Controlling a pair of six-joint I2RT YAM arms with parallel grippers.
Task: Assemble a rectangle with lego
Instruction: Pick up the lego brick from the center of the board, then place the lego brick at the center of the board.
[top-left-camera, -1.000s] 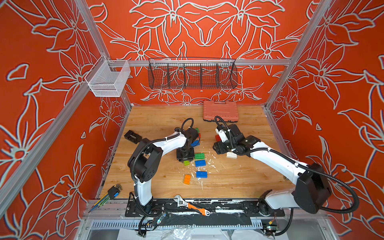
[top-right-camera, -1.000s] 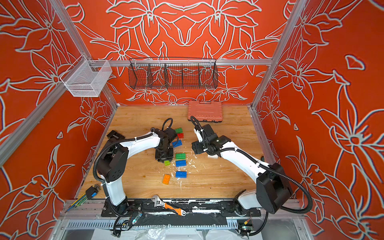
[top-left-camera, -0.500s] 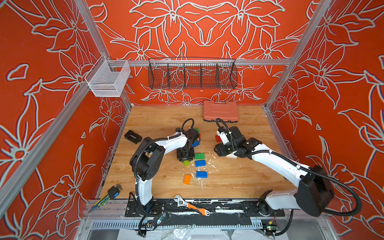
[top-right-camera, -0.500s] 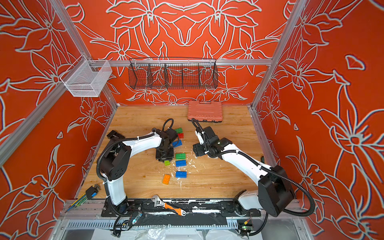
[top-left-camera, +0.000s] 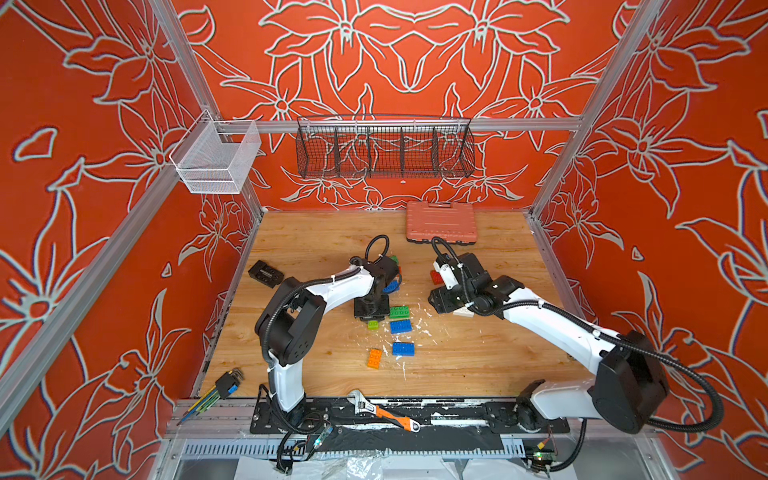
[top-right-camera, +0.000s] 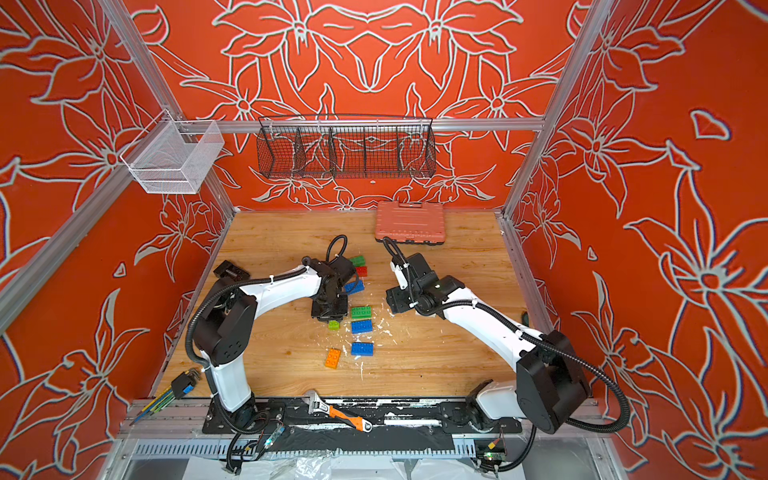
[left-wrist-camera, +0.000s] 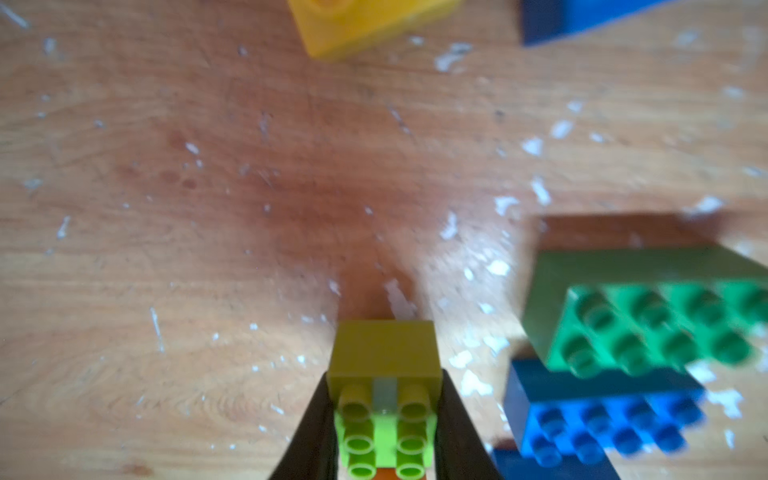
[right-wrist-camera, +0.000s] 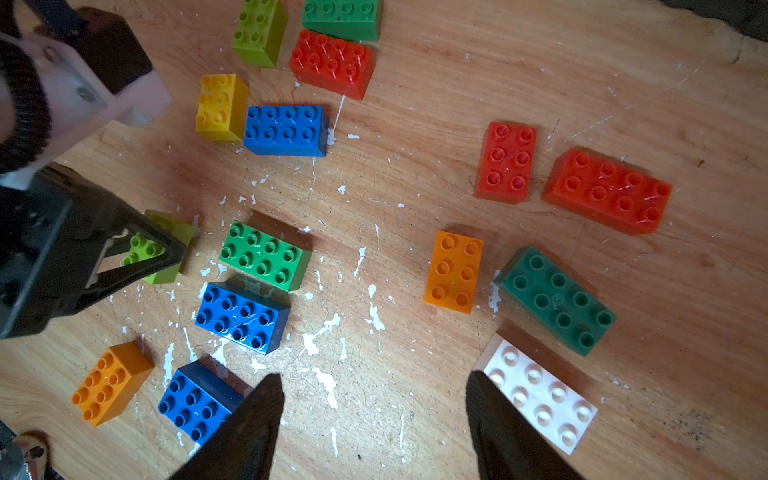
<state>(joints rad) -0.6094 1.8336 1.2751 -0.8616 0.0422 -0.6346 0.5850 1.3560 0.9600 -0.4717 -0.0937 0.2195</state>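
My left gripper (left-wrist-camera: 384, 432) is shut on a small lime brick (left-wrist-camera: 384, 399) that rests on the wooden table, one finger against each side. In both top views this lime brick (top-left-camera: 372, 324) (top-right-camera: 333, 325) lies just left of a green brick (top-left-camera: 399, 311) and a blue brick (top-left-camera: 401, 326). My right gripper (right-wrist-camera: 374, 399) hangs open over bare wood, between a blue brick (right-wrist-camera: 199, 405) and the white brick (right-wrist-camera: 536, 392), with nothing in it. The right wrist view also shows loose orange (right-wrist-camera: 455, 272), dark green (right-wrist-camera: 557, 301), red (right-wrist-camera: 606, 191) and yellow (right-wrist-camera: 220, 106) bricks.
A salmon-pink ribbed case (top-left-camera: 441, 222) lies at the back of the table. A small black block (top-left-camera: 266, 273) sits near the left wall. An adjustable wrench (top-left-camera: 382, 413) and a hex key set (top-left-camera: 224, 384) lie along the front rail. White flecks dot the wood.
The left jaws have narrowed onto the lime brick. The right gripper has shifted slightly and stayed open.
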